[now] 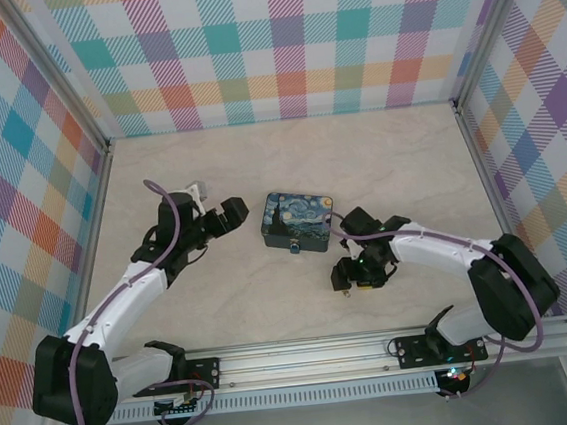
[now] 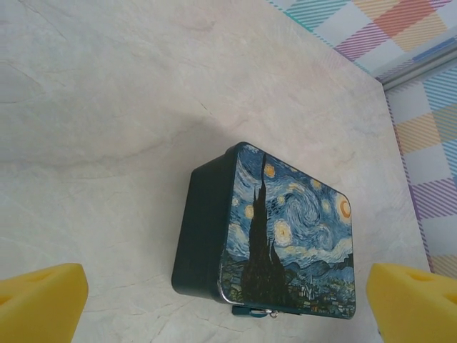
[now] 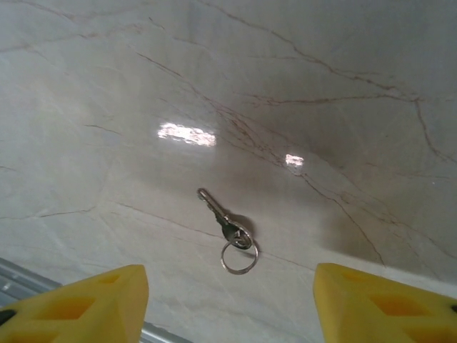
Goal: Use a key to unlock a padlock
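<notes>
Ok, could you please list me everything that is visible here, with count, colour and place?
tin: 1, dark blue with a starry-night painting, table centre
padlock: 1, blue, at the tin's near side
key: 1, grey metal, flat on the table
table: 1, beige marble
walls: 3, pastel checks, around the table
rail: 1, silvery, near edge
left end effector: 1, yellow-tipped, open, left of the tin
right end effector: 1, yellow-tipped, open, above the key
</notes>
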Robot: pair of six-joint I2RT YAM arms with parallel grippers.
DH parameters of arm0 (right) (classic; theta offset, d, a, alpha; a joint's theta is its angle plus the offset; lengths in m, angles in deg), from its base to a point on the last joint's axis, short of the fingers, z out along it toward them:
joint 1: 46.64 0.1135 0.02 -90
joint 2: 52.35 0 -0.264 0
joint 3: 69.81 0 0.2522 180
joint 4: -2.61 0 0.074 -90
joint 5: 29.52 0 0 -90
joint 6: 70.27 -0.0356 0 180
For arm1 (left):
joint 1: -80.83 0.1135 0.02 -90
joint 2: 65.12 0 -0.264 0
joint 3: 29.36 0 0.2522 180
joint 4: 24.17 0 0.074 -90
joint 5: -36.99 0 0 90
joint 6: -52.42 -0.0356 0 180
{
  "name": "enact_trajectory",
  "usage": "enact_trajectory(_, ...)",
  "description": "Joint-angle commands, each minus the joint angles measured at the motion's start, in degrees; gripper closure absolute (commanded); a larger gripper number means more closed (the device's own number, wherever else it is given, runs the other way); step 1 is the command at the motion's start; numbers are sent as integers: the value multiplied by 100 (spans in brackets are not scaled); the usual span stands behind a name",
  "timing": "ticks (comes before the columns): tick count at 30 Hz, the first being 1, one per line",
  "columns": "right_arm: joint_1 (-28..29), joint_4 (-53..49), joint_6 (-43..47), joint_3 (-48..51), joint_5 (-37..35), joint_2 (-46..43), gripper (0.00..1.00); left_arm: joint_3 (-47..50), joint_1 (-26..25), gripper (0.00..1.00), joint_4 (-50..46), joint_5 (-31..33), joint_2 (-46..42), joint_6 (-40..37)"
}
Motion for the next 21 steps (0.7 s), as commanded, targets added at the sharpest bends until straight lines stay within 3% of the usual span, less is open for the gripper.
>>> enact_trajectory(1,147,-187,-117,-248,-168,194,42,135,100,0,-50,96,-201,-96)
enact_trajectory(21,449,3,-199,-358,-358,720,63,223,242,0,-84,30,-266,-75)
